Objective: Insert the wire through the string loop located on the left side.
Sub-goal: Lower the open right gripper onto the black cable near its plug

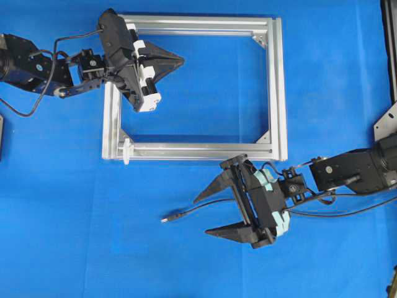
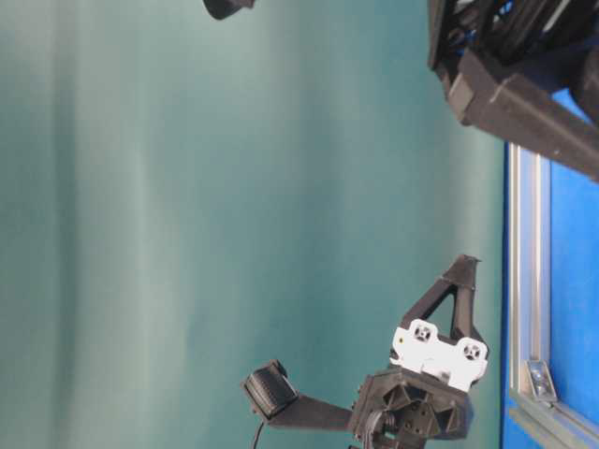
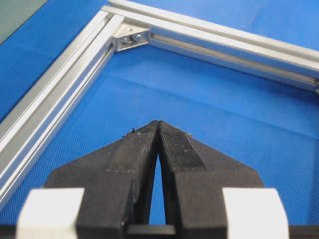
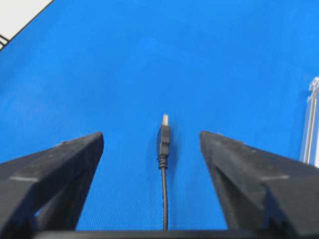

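The wire [image 1: 205, 207] lies on the blue cloth in front of the frame, its plug tip [image 1: 166, 219] pointing left. My right gripper [image 1: 201, 217] is open and straddles the wire just behind the plug. In the right wrist view the wire [image 4: 163, 149] lies midway between the fingers [image 4: 70, 159], touching neither. The string loop [image 1: 126, 151] is a small white tie at the near-left corner of the silver frame [image 1: 198, 151]. My left gripper [image 1: 180, 60] is shut on nothing and hovers inside the frame near its far-left corner; its tips [image 3: 158, 123] meet above bare cloth.
The frame's bars [image 3: 55, 94] and a corner bracket [image 3: 130, 37] lie close around the left gripper. A strip of the frame [image 4: 311, 129] shows at the right edge of the right wrist view. Black arm cables [image 1: 347, 214] trail behind the right arm. A metal fixture [image 1: 386, 124] stands at the table's right edge.
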